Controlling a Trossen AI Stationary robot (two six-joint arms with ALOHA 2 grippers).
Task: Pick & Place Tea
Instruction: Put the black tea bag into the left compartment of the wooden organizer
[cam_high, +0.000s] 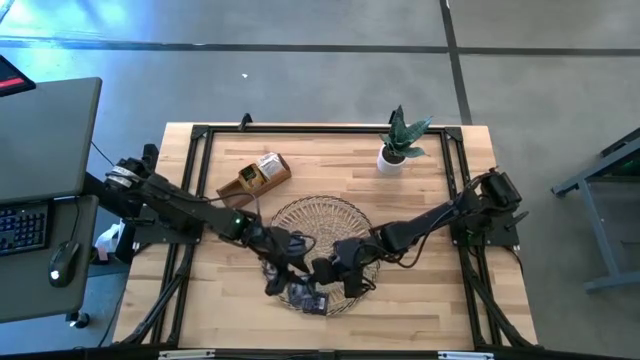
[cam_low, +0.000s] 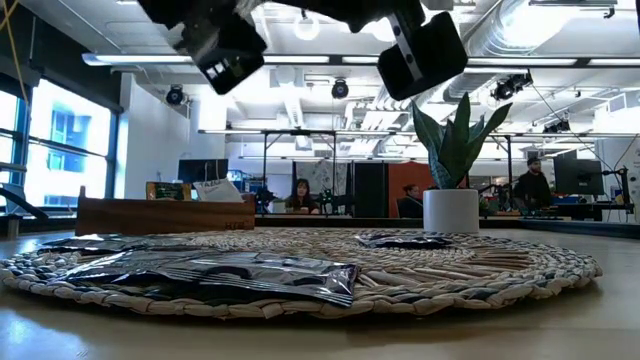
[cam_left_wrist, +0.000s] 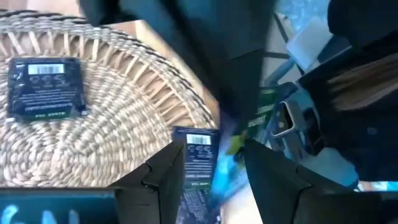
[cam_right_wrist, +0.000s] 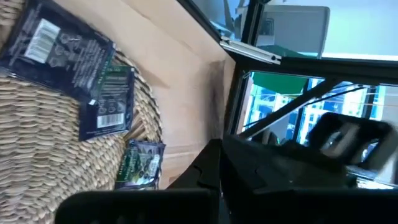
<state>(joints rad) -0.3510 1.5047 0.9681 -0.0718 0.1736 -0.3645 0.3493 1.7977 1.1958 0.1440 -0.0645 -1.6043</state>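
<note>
Dark tea sachets lie flat on the round wicker tray (cam_high: 318, 215): a few overlap at its near rim (cam_high: 305, 297) (cam_low: 230, 275), one sits farther back (cam_low: 405, 240), and others show in the wrist views (cam_left_wrist: 45, 84) (cam_right_wrist: 59, 46) (cam_right_wrist: 106, 102), with a green one (cam_right_wrist: 142, 163) at the rim. My left gripper (cam_high: 283, 268) (cam_left_wrist: 214, 180) hangs over the tray's near left part with its fingers apart and a dark sachet (cam_left_wrist: 198, 155) showing between them. My right gripper (cam_high: 335, 272) hovers over the near right part, shut. A sachet shows blurred and edge-on at its fingertips in its own view. My left gripper has a dark sachet with a white barcode label (cam_left_wrist: 199, 144) between its fingers, close to one finger (cam_left_wrist: 168, 180). The finger does not touch the sachet; the sachet lies below.
A brown wooden compartment box (cam_high: 255, 178) (cam_low: 165, 213) stands beyond the tray at the far left. A potted plant (cam_high: 398, 148) (cam_low: 452, 190) stands at the far right. Black frame rails (cam_high: 200, 180) run along the table's edges. The two grippers hang close together.
</note>
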